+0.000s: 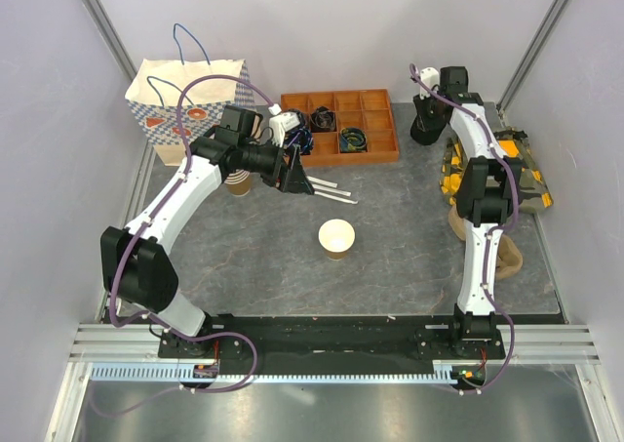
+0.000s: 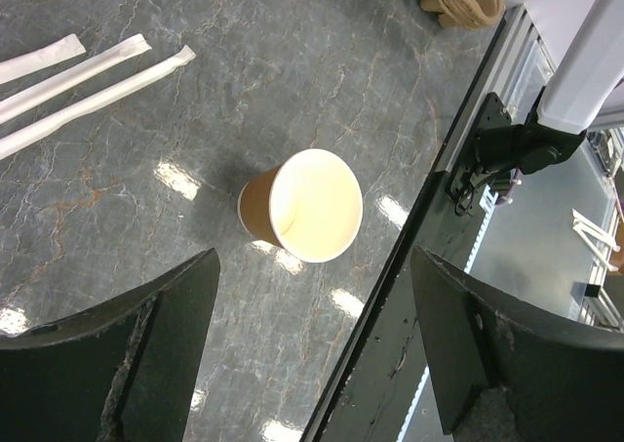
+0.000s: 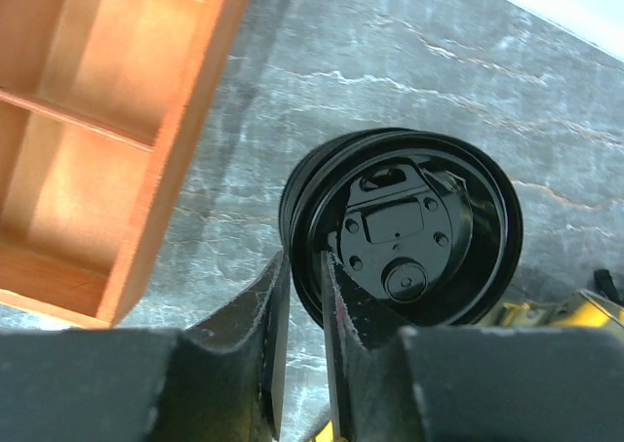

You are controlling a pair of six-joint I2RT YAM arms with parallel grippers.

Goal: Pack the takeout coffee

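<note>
The tan paper cup (image 1: pixel 337 237), cream inside and without a lid, stands upright mid-table; it also shows in the left wrist view (image 2: pixel 312 203). My left gripper (image 1: pixel 295 176) is open and empty, above the table behind and to the left of the cup; in its wrist view (image 2: pixel 314 266) the cup lies beyond the wide-apart fingers. My right gripper (image 1: pixel 426 120) is at the back right. In its wrist view (image 3: pixel 303 261) the fingers are nearly together across the rim of a round black lid (image 3: pixel 409 227), one finger outside and one inside.
A patterned paper bag (image 1: pixel 185 105) stands at the back left. An orange compartment tray (image 1: pixel 375 135) sits at the back centre. A stack of lidless paper cups (image 1: pixel 237 181) is under my left arm. Wrapped straws (image 1: pixel 329 190) lie near it. Yellow-black items (image 1: pixel 487 174) and brown sleeves (image 1: pixel 502 257) lie at the right.
</note>
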